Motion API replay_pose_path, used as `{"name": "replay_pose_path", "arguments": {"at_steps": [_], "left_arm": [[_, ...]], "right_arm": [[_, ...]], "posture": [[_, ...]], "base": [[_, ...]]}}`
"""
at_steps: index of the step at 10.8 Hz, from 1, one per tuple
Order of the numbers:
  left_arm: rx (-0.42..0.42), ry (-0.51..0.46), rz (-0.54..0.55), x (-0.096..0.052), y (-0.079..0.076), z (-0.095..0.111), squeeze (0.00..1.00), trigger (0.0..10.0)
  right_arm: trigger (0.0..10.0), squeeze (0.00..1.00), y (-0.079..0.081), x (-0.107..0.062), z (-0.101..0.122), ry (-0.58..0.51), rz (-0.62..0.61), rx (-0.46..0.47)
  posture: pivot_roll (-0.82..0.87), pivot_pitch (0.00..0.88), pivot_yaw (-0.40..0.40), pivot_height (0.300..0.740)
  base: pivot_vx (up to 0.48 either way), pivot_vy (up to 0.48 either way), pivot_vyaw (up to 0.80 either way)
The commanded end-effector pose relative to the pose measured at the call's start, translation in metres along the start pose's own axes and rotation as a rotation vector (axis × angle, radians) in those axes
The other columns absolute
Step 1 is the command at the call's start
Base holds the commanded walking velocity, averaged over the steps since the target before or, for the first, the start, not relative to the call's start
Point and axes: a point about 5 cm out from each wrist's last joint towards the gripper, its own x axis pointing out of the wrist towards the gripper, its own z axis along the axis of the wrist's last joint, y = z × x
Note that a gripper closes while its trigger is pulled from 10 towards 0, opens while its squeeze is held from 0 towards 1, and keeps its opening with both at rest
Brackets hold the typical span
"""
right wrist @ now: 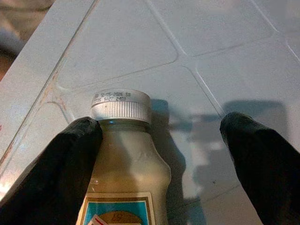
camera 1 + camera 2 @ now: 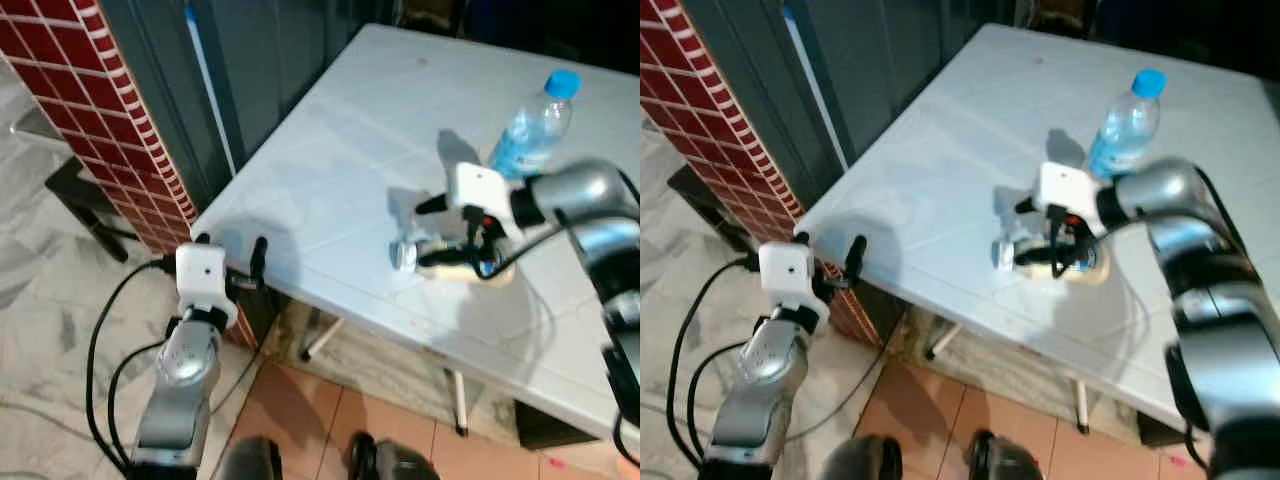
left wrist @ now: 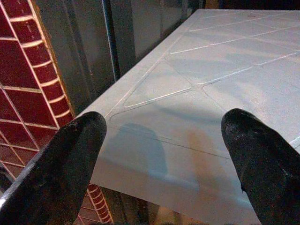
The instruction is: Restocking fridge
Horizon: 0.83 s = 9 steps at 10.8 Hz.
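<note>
Worktop: pale, panelled, set at an angle, its near-left corner beside a red tiled wall and a dark door frame. Floor below: grey marble at left, terracotta tiles under the worktop's near edge. Water bottle, clear with blue cap, stands upright on the far right part of the worktop. Right end effector is over the worktop just near of the water bottle, fingers spread apart on either side of a milk-drink bottle that lies on its side; one finger touches the bottle's shoulder, the other stands apart, so nothing is clamped. The bottle has a white ribbed cap with a printed date, beige contents and a blue-edged label. Left end effector is open, level with the worktop's near-left corner, holding nothing.
</note>
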Motion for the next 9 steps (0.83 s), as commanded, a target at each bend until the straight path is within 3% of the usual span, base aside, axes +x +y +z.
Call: {"name": "replay_pose_path", "arguments": {"at_steps": [1,7,8,9], "left_arm": [[0.011,0.006,0.001,-0.002,0.001,-0.001,0.0,10.0],[0.009,0.01,0.009,-0.004,-0.001,-0.002,0.0,10.0],[0.009,0.011,0.01,-0.004,-0.001,-0.002,0.0,10.0],[0.009,0.011,0.01,-0.004,-0.001,-0.002,0.0,10.0]], "right_arm": [[10.0,0.0,0.002,0.005,0.002,0.022,0.063,-0.024],[10.0,0.0,0.002,0.037,0.01,0.053,0.157,-0.081],[0.0,0.0,0.003,0.041,0.007,0.1,0.161,-0.084],[0.0,0.0,0.005,0.045,0.005,0.121,0.17,-0.089]], "posture": [[0.0,0.094,0.01,0.74],[0.01,0.1,-0.004,0.74],[0.01,0.099,-0.005,0.74],[0.01,0.097,-0.007,0.74]], "base": [[0.0,0.0,0.0],[0.0,0.0,0.0],[0.0,0.0,0.0],[0.0,0.0,0.0]]}}
